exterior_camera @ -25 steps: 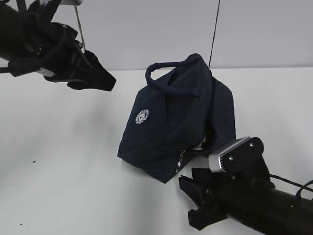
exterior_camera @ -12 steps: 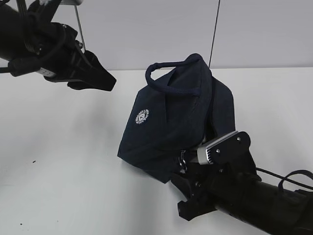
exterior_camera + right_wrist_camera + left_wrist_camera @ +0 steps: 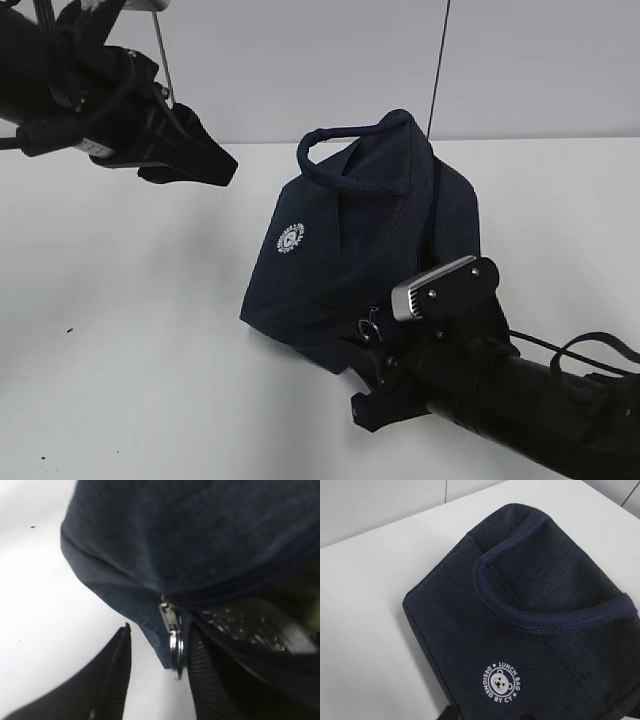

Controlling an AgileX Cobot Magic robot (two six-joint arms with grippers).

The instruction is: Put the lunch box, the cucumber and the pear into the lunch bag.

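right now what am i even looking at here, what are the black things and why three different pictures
The black things are two robot arms, each ending in a two-fingered gripper. One picture is from a camera standing off the table; the other two are from cameras on each wrist. A navy lunch bag lies on the white table. The left gripper hovers above the table, holding nothing. The right gripper is open, its fingers either side of the bag's zipper pull, not yet clamped.

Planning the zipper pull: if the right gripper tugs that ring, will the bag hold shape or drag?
Probably floppy: the bag leans, its fabric creased. It may slide on the smooth table, since the left gripper hangs clear of it. The ring dangles loose and may swing.
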